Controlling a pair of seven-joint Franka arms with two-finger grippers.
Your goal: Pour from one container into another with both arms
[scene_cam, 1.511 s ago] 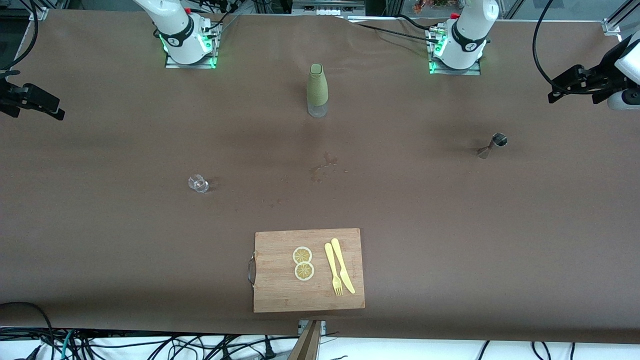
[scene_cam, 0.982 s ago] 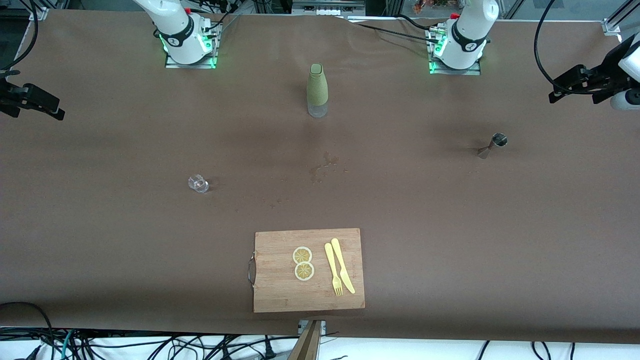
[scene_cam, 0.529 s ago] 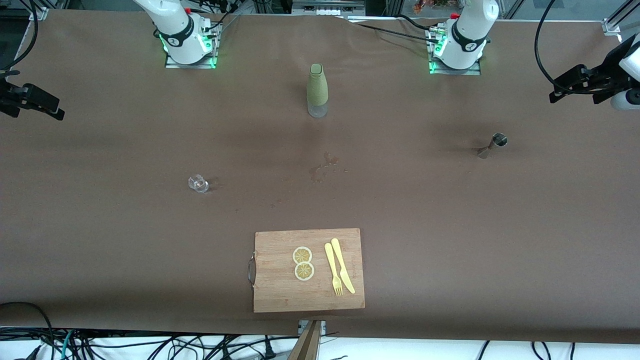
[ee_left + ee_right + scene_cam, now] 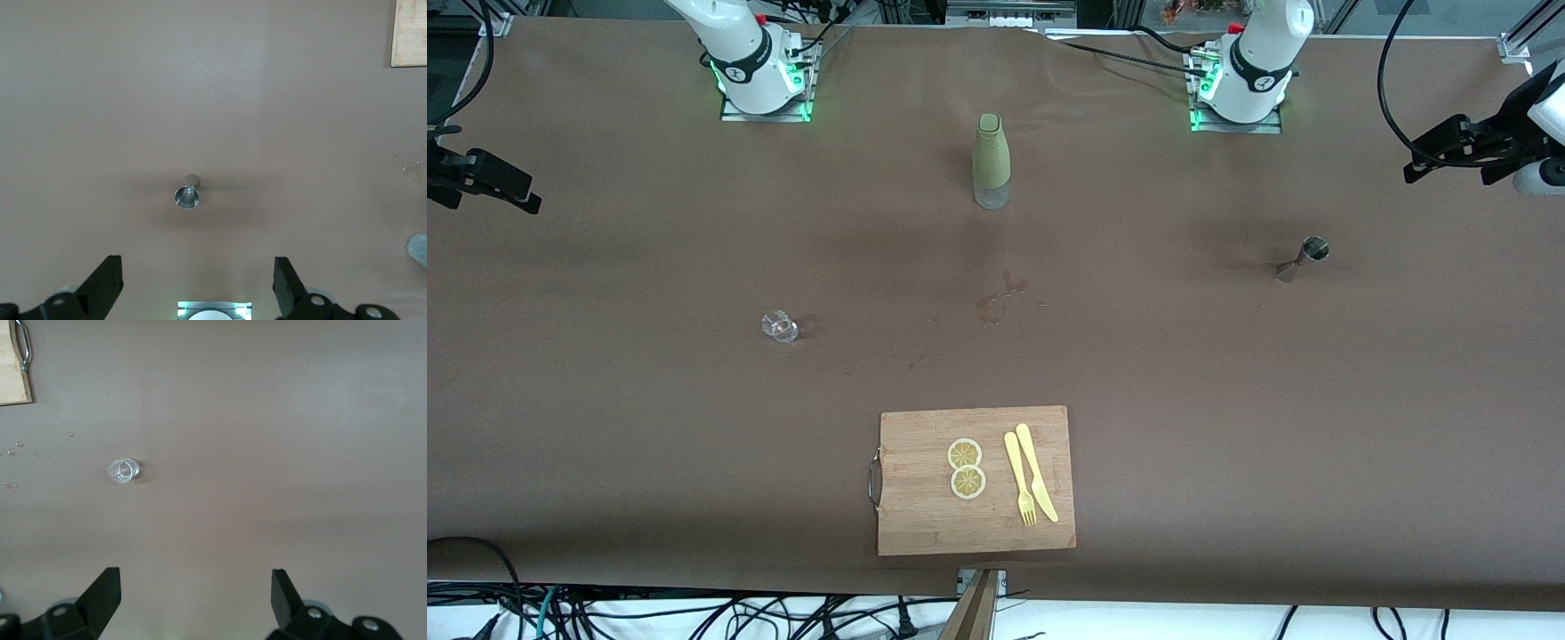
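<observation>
Two hands hang open and empty, high over the desk (image 4: 605, 267). Left hand (image 4: 198, 293) is above the upright steel jigger (image 4: 187, 195); right hand (image 4: 195, 603) above the small glass (image 4: 123, 471). Each container lies nearest its own arm.

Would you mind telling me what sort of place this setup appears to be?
Probably a robotics lab staged as a bar counter: two arm bases bolted to a brown-covered table, loose cables along its edge, and props such as a metal jigger and a cutting board.
</observation>
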